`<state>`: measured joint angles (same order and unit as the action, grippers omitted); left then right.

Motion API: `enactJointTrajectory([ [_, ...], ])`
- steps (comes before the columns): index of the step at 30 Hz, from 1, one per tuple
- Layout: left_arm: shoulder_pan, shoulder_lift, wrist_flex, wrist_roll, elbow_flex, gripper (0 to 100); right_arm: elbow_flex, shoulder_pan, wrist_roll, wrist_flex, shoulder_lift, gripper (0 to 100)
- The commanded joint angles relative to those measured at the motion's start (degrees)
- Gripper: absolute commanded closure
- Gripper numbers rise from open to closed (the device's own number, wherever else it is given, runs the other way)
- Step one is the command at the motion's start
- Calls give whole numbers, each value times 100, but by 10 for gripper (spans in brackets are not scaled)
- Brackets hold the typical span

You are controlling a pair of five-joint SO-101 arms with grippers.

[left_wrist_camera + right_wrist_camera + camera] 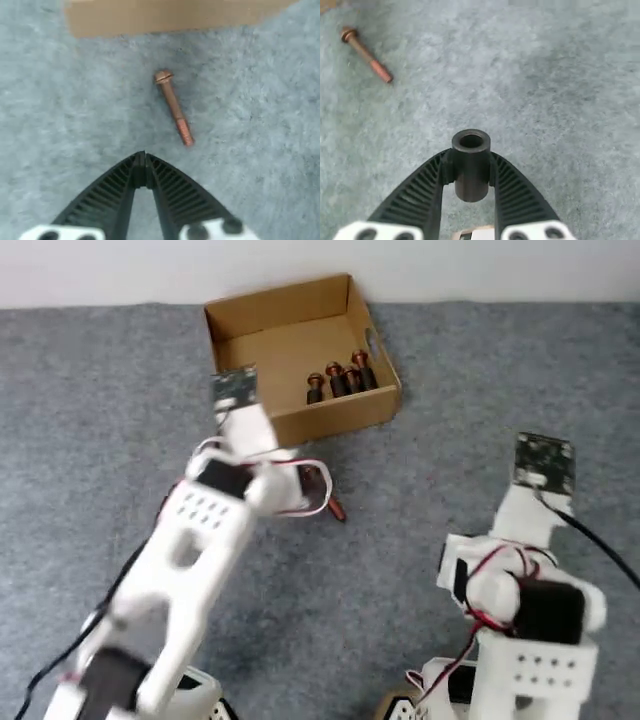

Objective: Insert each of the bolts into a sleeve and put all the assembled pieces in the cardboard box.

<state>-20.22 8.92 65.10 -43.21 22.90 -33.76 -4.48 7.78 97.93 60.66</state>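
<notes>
A copper bolt (173, 107) lies flat on the grey felt, just short of the cardboard box (170, 15). My left gripper (143, 159) hovers shut and empty a little way from the bolt's threaded end. In the high view, the bolt's tip (337, 508) pokes out beside the left arm (215, 510). My right gripper (470, 160) is shut on a black sleeve (471, 172), held upright with its bore facing up. The same bolt (366, 55) lies farther off in the right wrist view. Several assembled pieces (340, 378) lie inside the cardboard box (290, 325).
The box stands at the table's back edge, against a white wall. The right arm (520, 580) sits at the front right, away from the box. Open grey felt lies between the two arms and to the right of the box.
</notes>
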Motion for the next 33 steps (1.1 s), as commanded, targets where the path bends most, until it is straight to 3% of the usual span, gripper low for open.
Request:
enactJointTrajectory([
  [1, -62, -1143, 229, -149, -1182, 937, -62, -338, 44, 136, 286, 991],
  [6, -53, -2673, 1222, -158, -2897, 823, -290, -532, 44, 119, 611, 991],
  [11, -18, -4079, 1969, -158, -4549, 821, -308, -532, 53, 110, 734, 991],
  [20, 141, -6040, 2497, -167, -6932, 821, -387, -532, 53, 101, 760, 991],
  [26, 158, -7130, 2927, -167, -8004, 861, -387, -505, 53, 84, 752, 991],
  [30, 141, -7543, 3393, -167, -8848, 981, -387, -505, 53, 84, 752, 991],
  [33, 105, -7692, 3543, -158, -9226, 995, -387, -505, 53, 84, 752, 991],
])
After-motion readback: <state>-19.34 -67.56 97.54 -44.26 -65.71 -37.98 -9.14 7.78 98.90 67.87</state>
